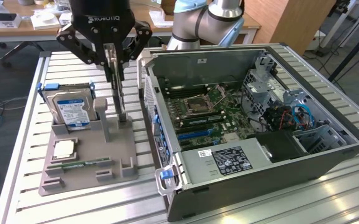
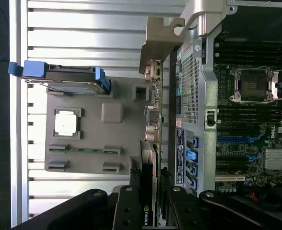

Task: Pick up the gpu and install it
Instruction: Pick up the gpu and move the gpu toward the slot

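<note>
The gpu [image 1: 120, 98] hangs upright and edge-on, a thin dark card with a silver bracket [image 2: 161, 42] at one end. My gripper [image 1: 116, 70] is shut on its upper part, a black finger on each face. The card's lower end sits at the back right corner of the grey holder tray [image 1: 114, 149]; whether it still touches the tray I cannot tell. In the wrist view the gpu [image 2: 147, 165] runs away from my gripper [image 2: 149, 187], between the tray and the open computer case [image 1: 186, 203]. The case's motherboard [image 1: 207, 109] lies exposed, with blue slots [image 2: 233, 140].
On the grey tray stand a hard drive with a blue label [image 1: 71, 108], a processor chip [image 1: 64, 149] and a green memory stick [image 1: 80, 164]. The case wall [image 1: 147, 84] rises close beside the card. My arm's base [image 1: 198, 23] is behind the case. Slatted metal tabletop [image 1: 291, 205] all around.
</note>
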Tool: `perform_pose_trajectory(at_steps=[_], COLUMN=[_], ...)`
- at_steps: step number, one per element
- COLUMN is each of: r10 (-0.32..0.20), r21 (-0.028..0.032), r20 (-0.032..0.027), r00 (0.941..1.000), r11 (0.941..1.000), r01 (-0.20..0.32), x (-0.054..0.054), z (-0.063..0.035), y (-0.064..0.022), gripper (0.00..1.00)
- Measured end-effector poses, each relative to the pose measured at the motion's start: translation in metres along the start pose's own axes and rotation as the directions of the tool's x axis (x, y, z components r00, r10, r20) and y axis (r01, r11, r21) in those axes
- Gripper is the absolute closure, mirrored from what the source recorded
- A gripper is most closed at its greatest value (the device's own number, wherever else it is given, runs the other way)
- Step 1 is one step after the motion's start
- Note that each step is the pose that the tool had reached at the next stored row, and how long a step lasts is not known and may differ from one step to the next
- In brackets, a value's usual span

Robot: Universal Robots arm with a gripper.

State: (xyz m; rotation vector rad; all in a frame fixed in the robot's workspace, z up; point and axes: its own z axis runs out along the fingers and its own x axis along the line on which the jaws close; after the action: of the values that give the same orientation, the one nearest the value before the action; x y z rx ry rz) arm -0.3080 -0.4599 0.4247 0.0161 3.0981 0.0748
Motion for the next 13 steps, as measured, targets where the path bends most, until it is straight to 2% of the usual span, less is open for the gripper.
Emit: perform_pose_trajectory(at_steps=[5,9,13], r10=[0.000,0.000,0.000], r21=[-0.0001,0.0001,0.0000], r20=[0.0001,-0.0001,-0.0001], r00=[1.0000,1.0000,1.0000], r11=[1.0000,1.0000,1.0000], r01=[0.000,0.000,0.000], x=[-0.0004,-0.0011,-0.0081], z=[-0.0089,-0.0090,-0.0086], y=[0.0004,0.0004,0.0005], gripper=[0.74,0.74,0.74])
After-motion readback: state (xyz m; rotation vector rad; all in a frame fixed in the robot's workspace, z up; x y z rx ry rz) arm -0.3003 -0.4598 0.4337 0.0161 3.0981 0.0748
